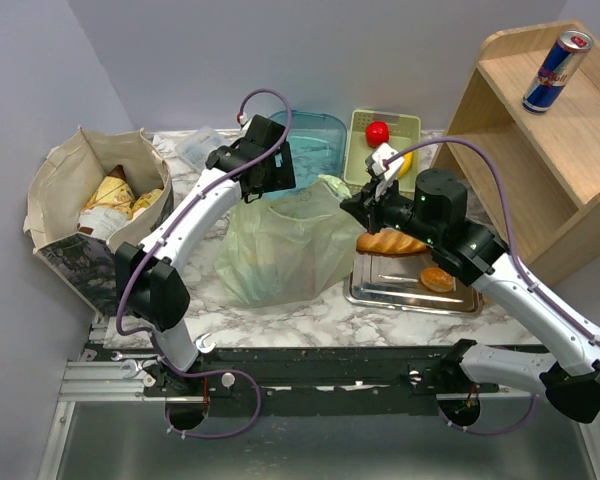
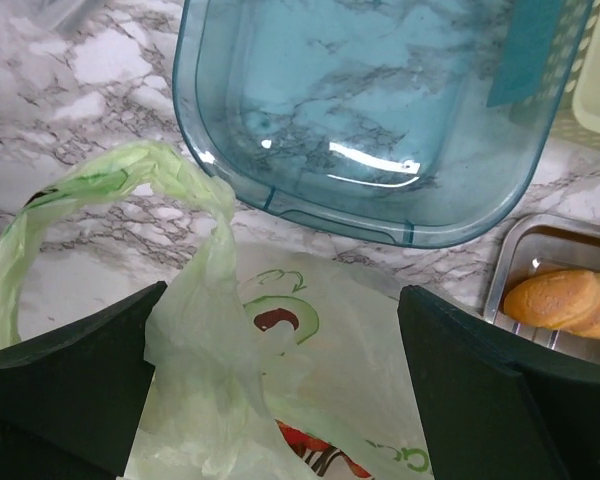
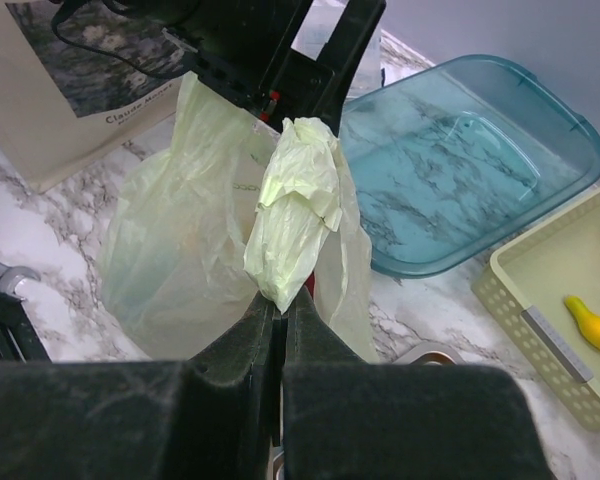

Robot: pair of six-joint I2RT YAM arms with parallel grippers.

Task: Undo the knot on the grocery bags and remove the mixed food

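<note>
**newbie:** Marble table [image 1: 315, 312], pale green bag [image 1: 280, 250] sitting mid-table. Right gripper [image 3: 280, 305] pinched on its bunched handle [image 3: 295, 190], left gripper [image 2: 280, 345] wide open.
**mod:** I'd lift gently; left takes the other loop [image 2: 40, 225].

left hand [image 2: 280, 375] spread wide open, right hand [image 3: 280, 312] clamped shut, both arms stretched forward

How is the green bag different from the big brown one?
The green bag is thin and see-through; the beige tote is thick cloth with a dark picture panel. The green bag slumps mid-table, its bunched handle pinched by the right end effector; the beige tote stands open at the left, with nothing gripping it. Both sit on the marble table.
</note>
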